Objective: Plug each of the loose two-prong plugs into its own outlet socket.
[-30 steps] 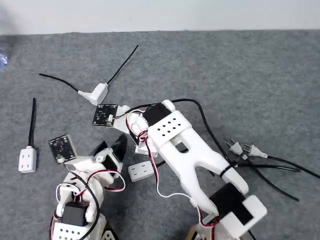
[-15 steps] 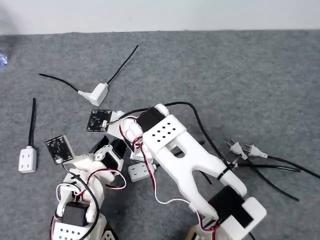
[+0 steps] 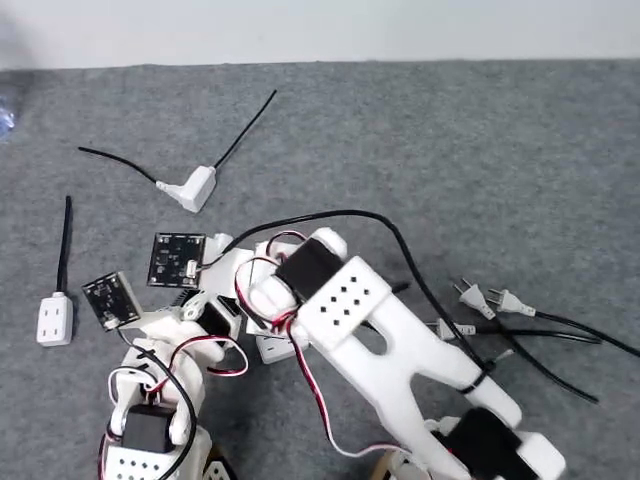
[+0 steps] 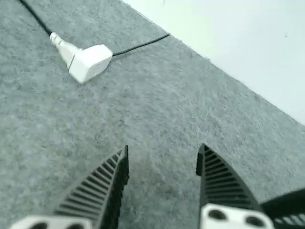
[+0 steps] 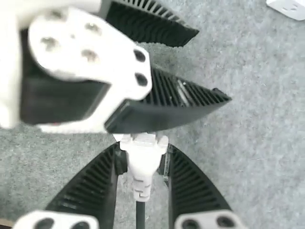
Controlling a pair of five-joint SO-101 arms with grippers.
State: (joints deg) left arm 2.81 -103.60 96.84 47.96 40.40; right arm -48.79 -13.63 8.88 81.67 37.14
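Item: white two-prong plug [image 5: 141, 164], smooth moulded plastic with a ribbed strain relief and a black cord. We found it between the fingers [image 5: 90, 191] of the right gripper [image 5: 142, 155]. The fingers were closed to a narrow gap and clamped its flanks, with the prong end pointing out past the tips.

Item: left gripper [image 4: 163, 150], with black ribbed wedge fingers on a white shell. The fingers were spread wide with nothing between them. In the right wrist view one finger crossed just ahead of the held plug, but we could not tell whether they touched.

Item: outlet socket [image 3: 55, 320], a flat white block with a black cord, well apart at the left edge of the table. A second socket [image 3: 272, 348] lay half under the arms.

Item: white angled connector [image 3: 195, 187], with a black cord leaving each end.

Item: two loose plugs [image 3: 487, 297], side by side at the right.

Ground: grey felt table [image 3: 450, 140], coarse and matte, which ran on to a white wall [image 3: 320, 30].
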